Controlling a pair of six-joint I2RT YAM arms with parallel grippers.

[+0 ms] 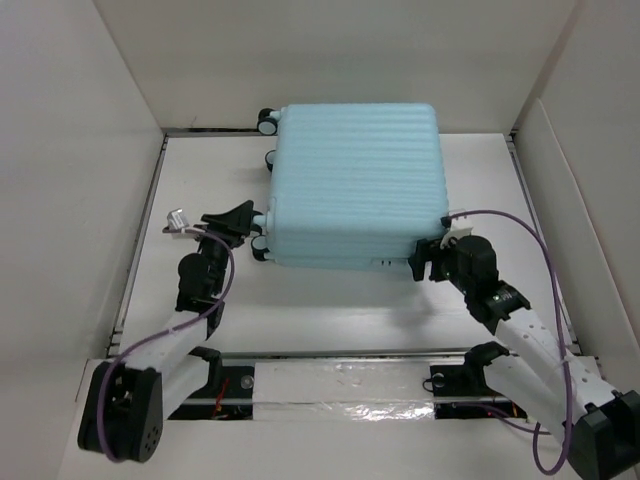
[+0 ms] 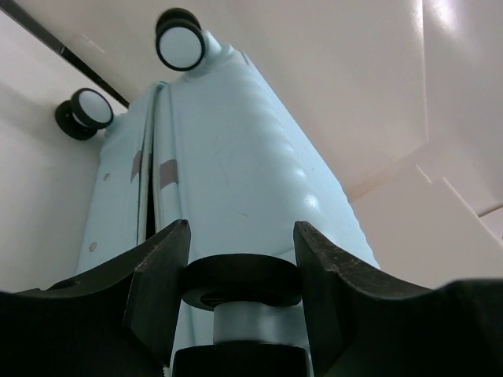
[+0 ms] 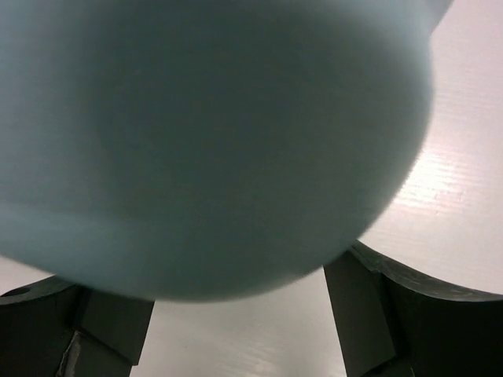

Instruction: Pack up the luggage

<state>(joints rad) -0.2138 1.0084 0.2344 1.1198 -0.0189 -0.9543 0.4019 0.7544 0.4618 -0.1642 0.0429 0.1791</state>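
Luggage (image 1: 355, 185): lies flat and closed on the far half of the worktop (image 1: 340, 320). Its wheels point to the left and its broad ribbed face is up.
Shell: pale aqua hard plastic moulded in shallow horizontal ribs, with rounded corners and a smooth, slightly glossy skin. It looks stiff and is likely to slide rather than give under a pinch.
Seam (image 2: 149, 196): a dark line between the two half-shells, seen edge-on from the left wrist. It looks closed, or very nearly so.
Wheels: black tyres with pale hubs on short stems. Two stand clear at the far end (image 2: 181, 39) and (image 2: 86, 110).
Left jaws: clenched on the near-left wheel (image 2: 244, 287), one finger against each side of the tyre as far as the left wrist view shows.
Right jaws: spread wide and released at the near-right corner of the shell. The corner fills the right wrist view as a blur and nothing appears pinched.
Weight: probably light for its bulk, but too wide for either pair of jaws to span, so it needs both arms.
Holds: the wheels and their stems give a sure purchase for dragging or turning. The rounded corners offer only a push, and the seam edge is the place to lift a half-shell.
Risk: a wheel can swivel in the grip, so the case may yaw when pulled.
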